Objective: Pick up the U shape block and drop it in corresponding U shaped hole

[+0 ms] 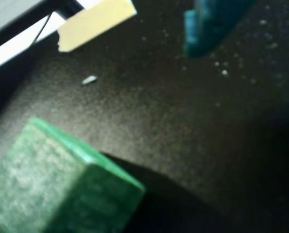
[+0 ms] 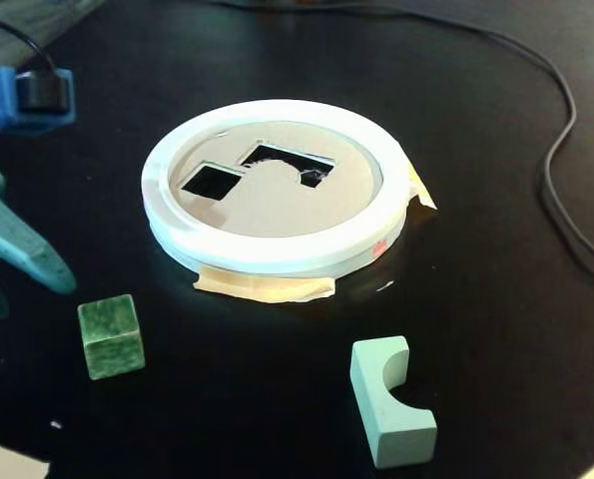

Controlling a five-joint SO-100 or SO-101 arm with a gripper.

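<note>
The gripper (image 2: 17,284) hung at the left edge of the fixed view, 2 teal fingers spread apart and holding nothing, their tips just above the black table (image 2: 496,329); in the wrist view only 1 blurred teal finger (image 1: 205,29) showed at the top. Nearest to it sat the darker mottled green cube (image 2: 109,336), just to the right of the fingertips and large in the wrist view's lower left corner (image 1: 57,189), which is not the piece wanted. The U shape block (image 2: 388,399) lay well apart from the claw, near the front of the table to the right, resting flat with its semicircular notch facing right and toward the rear. Behind both pieces stood the white-ringed tan disc (image 2: 277,205), taped down with tan masking tape (image 2: 267,287), carrying a small square cutout (image 2: 209,181) and, beside it, the U shaped hole (image 2: 282,163). A black cable (image 2: 561,150) curved along the right side. The block looked rigid, light and matte, so it should neither deform nor slip much; the safest hold seemed to be across its 2 flat long faces, away from the notch, keeping it square for lining up with the hole.
</note>
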